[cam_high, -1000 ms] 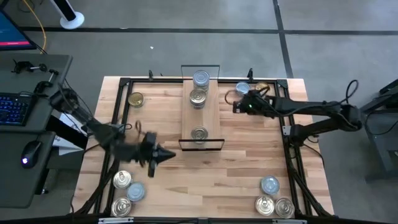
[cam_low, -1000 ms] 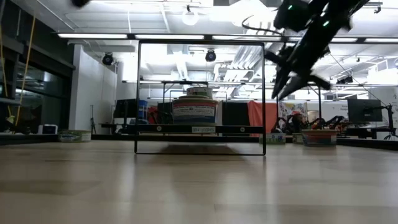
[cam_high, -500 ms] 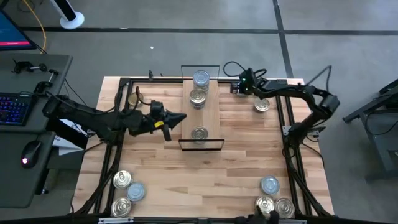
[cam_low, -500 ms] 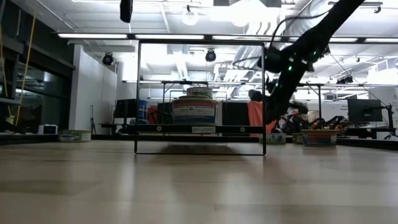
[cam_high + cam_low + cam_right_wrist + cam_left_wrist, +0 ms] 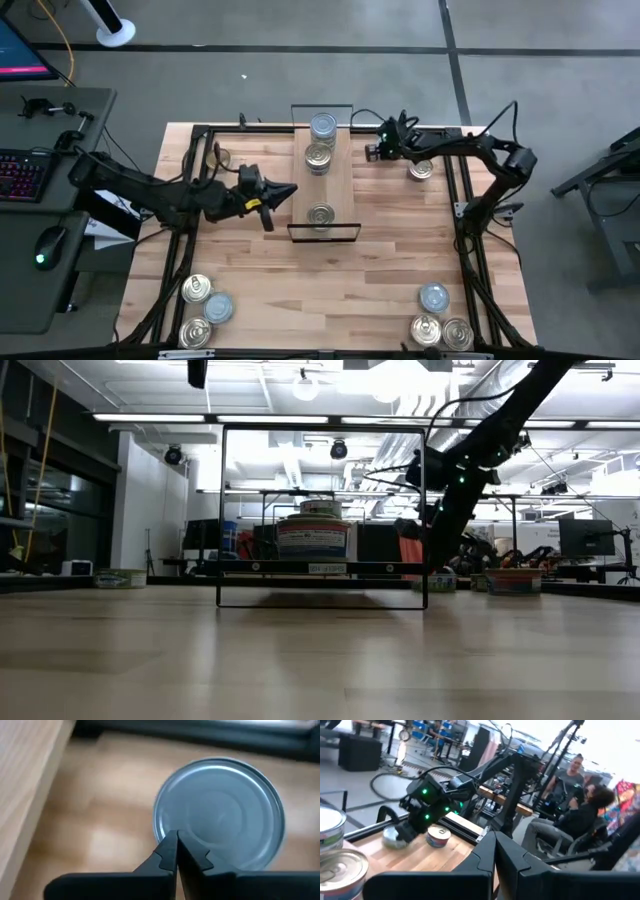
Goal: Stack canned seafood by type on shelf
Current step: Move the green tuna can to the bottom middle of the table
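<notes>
The shelf point(image 5: 322, 185), a light-wood plank with black wire end frames, carries a silver-blue-topped tin point(image 5: 322, 125), a gold-topped tin point(image 5: 318, 157) and a third tin point(image 5: 320, 214). My right gripper point(image 5: 372, 151) is shut just right of the shelf's far end. Its tips stand over a silver tin point(image 5: 220, 815) that lies flat on the table. My left gripper point(image 5: 290, 190) is shut and empty, raised just left of the shelf and pointing at it. In the low view the shelf frame point(image 5: 320, 600) stands in the middle, with my right arm point(image 5: 445, 500) beside it. My right gripper's shut fingertips point(image 5: 170, 847) come from above, slanting down, at the silver tin's rim point(image 5: 162, 827). I cannot tell whether they touch it. The tin lies flat on the table.
Another tin point(image 5: 420, 168) lies on the table right of my right gripper. Tins are grouped at the near left point(image 5: 205, 308) and near right point(image 5: 440, 320) corners. A black frame point(image 5: 470, 250) runs along the table's edges. People sit beyond the table point(image 5: 580, 815).
My left gripper has gone up and toward the far right, from the near left part of the table to the shelf's left side. My right gripper has gone toward the far edge, then a little toward the shelf, and its arm has folded back.
</notes>
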Motion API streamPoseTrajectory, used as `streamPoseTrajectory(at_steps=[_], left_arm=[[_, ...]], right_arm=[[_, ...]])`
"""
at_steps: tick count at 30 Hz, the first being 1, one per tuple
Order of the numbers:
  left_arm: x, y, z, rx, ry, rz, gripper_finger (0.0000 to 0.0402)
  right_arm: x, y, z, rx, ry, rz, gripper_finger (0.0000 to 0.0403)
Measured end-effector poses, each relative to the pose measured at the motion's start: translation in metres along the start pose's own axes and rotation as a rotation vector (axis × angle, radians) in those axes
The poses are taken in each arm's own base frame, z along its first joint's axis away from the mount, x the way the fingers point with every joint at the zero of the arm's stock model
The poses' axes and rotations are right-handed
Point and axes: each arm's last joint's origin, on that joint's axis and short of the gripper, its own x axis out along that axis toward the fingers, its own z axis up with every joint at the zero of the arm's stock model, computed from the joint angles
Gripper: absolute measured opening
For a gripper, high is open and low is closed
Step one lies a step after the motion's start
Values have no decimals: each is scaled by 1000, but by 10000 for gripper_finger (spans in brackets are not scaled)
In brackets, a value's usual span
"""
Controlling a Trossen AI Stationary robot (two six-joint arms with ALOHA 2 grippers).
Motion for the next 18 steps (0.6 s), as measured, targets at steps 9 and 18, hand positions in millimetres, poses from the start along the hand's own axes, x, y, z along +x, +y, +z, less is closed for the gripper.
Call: streamPoseTrajectory(at_steps=[9, 18], left_arm=[[-30, -8, 10, 76, 56, -147, 0], [-67, -20, 8, 166, 163, -297, 0]], right_arm=[[-49, 50, -74, -190, 201, 22, 0], [-116, 73, -170, -185, 360, -5, 0]])
